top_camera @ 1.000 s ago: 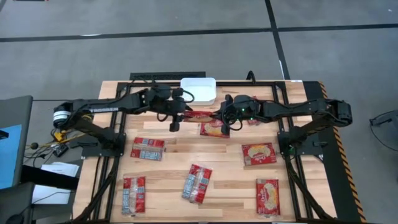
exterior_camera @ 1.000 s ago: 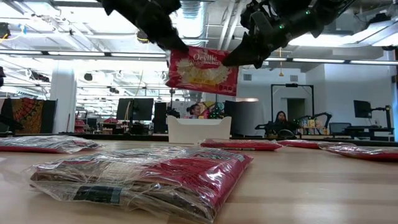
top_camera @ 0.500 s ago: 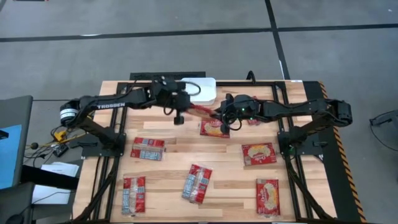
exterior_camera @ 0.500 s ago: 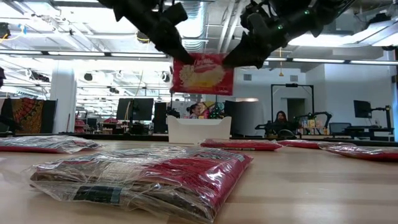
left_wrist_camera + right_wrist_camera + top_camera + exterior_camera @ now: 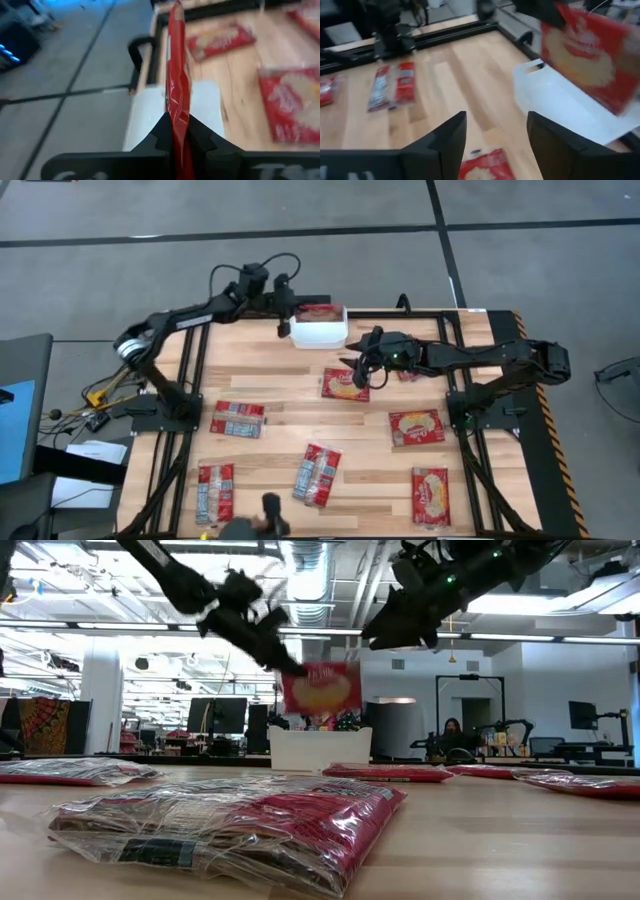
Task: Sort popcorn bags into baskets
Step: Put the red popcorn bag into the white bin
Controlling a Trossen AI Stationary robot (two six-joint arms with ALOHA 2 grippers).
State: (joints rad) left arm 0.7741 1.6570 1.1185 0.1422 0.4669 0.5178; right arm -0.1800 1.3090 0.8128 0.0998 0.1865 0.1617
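At the upper middle of the high view, the left gripper (image 5: pixel 287 312) is clamped on a popcorn bag (image 5: pixel 313 311), holding it on edge over the white basket (image 5: pixel 320 334) at the table's (image 5: pixel 280 405) far edge. Just right of centre, the right gripper (image 5: pixel 357 366) hangs above the boards with its fingers spread and nothing between them. Seven more bags (image 5: pixel 237 419) lie flat across the lower frame.

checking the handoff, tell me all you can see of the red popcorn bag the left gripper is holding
The flat red plastic popcorn bag, with a pale oval popcorn picture on one face, hangs on edge in the air over the white plastic rectangular basket. The left gripper is shut on its edge. The right gripper stands open, apart from it.
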